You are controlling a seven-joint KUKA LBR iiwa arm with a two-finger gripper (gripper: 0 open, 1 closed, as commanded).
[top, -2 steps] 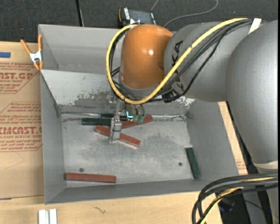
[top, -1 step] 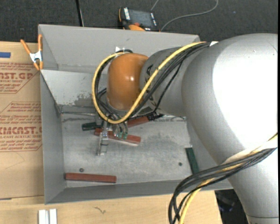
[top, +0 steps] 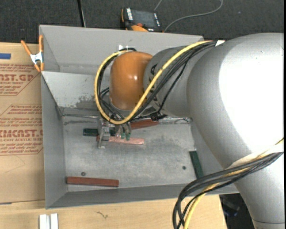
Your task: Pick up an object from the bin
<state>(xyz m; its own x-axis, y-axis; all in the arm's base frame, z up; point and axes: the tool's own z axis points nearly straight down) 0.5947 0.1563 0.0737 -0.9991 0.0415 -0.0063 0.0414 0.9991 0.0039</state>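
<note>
Arm in from right, gripper (top: pixel 105 138) pointing down.

Bare floor (top: pixel 148 163) separates pink strip (top: pixel 131 140) from brown bar (top: pixel 92 181).

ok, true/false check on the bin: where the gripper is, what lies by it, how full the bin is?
1. The gripper is over the right corner of the bin. False: it is left of the floor's middle.
2. A pink stick lies just to the right of the gripper. True.
3. The brown bar touches the gripper. False: it lies apart, near the floor's lower edge in the view.
4. A dark green strip lies at the floor's right side. True.
5. The things lie in a heap. False: there are few, and they lie singly.
</note>
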